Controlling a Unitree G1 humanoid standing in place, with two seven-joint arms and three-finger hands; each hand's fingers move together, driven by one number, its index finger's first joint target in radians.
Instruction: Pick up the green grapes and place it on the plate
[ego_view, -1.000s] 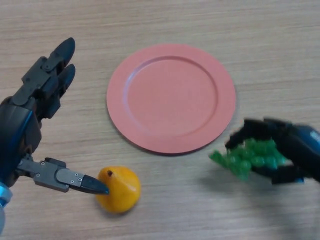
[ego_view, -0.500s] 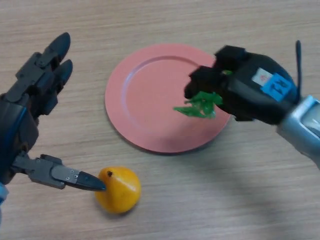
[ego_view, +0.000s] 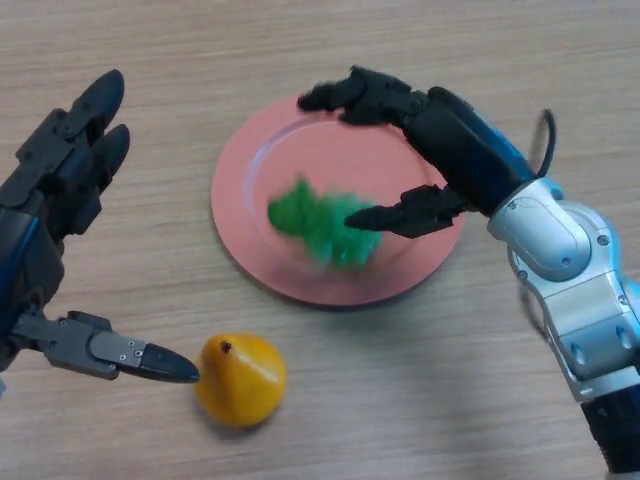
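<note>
The green grapes (ego_view: 322, 225) are falling toward the pink plate (ego_view: 238, 210), a little below its middle. My right hand (ego_view: 445, 140) hovers over the plate's right half with fingers spread straight; its thumb tip points at the bunch from the right and the other fingers reach over the plate's far rim. Nothing is in its grasp. My left hand (ego_view: 50, 200) is at the left of the table, fingers straight and thumb stretched toward the orange fruit.
An orange-yellow fruit (ego_view: 240, 379) sits on the wooden table (ego_view: 400, 400) below the plate's left side, just right of my left thumb tip.
My right hand carried the grapes from the lower right up over the plate, then spread its fingers and let the bunch drop toward it. The left hand barely shifted.
</note>
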